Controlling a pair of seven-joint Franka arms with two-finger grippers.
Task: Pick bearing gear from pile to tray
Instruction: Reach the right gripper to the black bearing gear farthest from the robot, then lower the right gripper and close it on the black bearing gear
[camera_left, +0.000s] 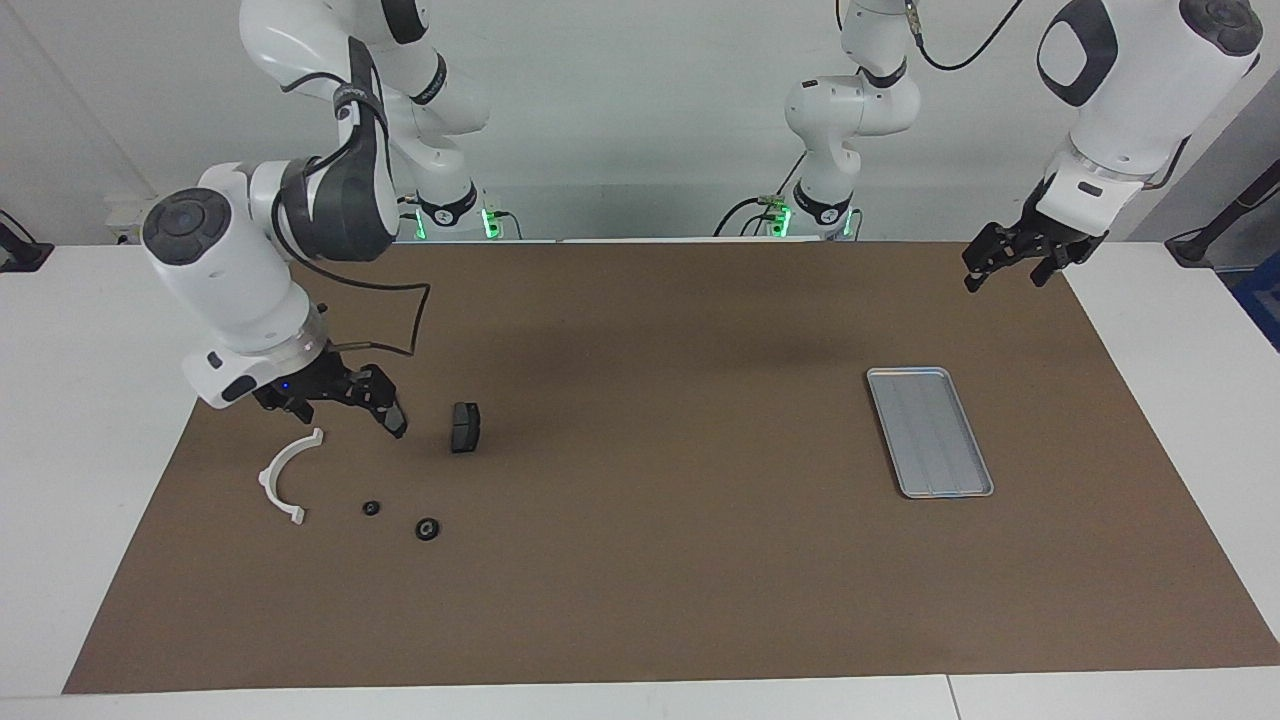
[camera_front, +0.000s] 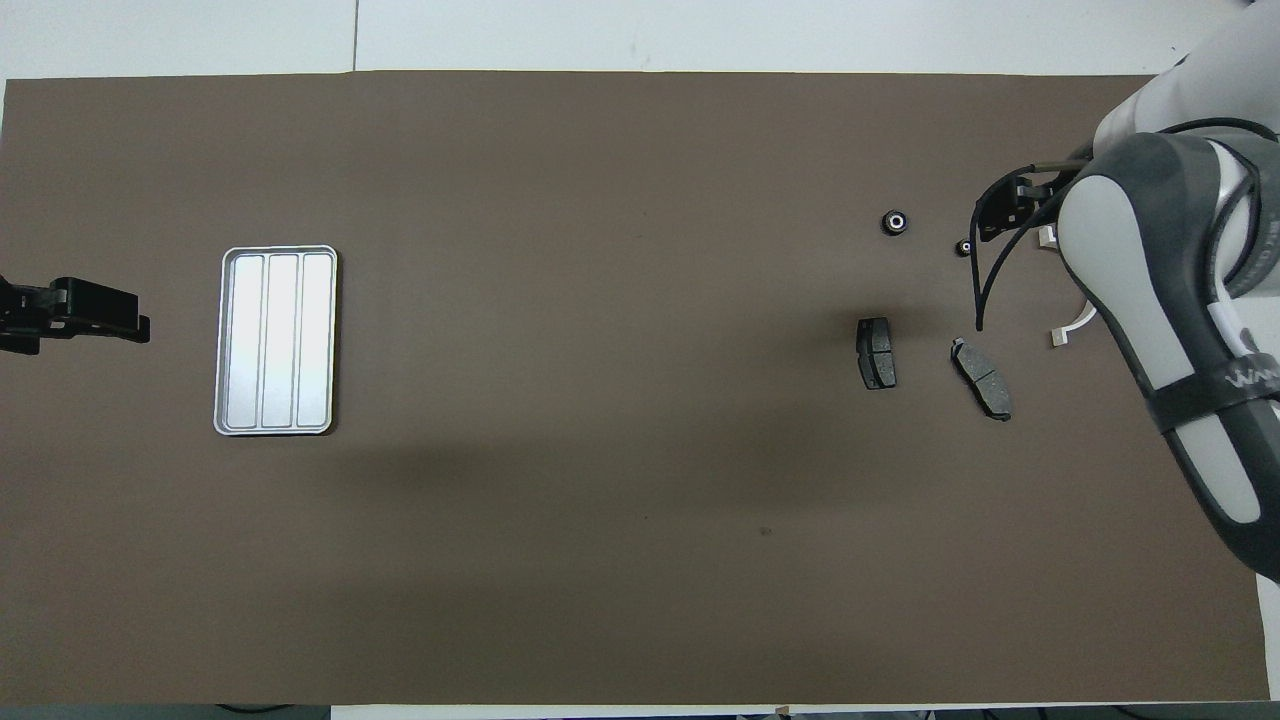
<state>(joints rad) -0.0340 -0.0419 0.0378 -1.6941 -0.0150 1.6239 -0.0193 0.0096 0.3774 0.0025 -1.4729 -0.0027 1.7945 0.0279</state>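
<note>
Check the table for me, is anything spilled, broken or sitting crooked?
Nothing stands out. The tray lies flat and holds nothing, and the white bracket, the brake pads and the two black rings lie loose and apart on the brown mat, none visibly damaged.

Surface (camera_left: 60, 420): white top, made of separate panels, with seams visible along the edge farthest from the robots.

Covering: one large brown mat (camera_left: 680, 560), matte, rectangular, laid flat over most of the surface; white margins remain at both ends and along the farthest edge. Soft broad shadows lie across the mat's middle.

Wall (camera_left: 640, 110): plain, pale grey-white, evenly lit, rising directly from the robots' edge of the surface.

Lighting: diffuse, from above; no hard highlights on the mat.

Miscellaneous: blue object (camera_left: 1262, 300), partly cut off by the frame, at the left arm's end.
</note>
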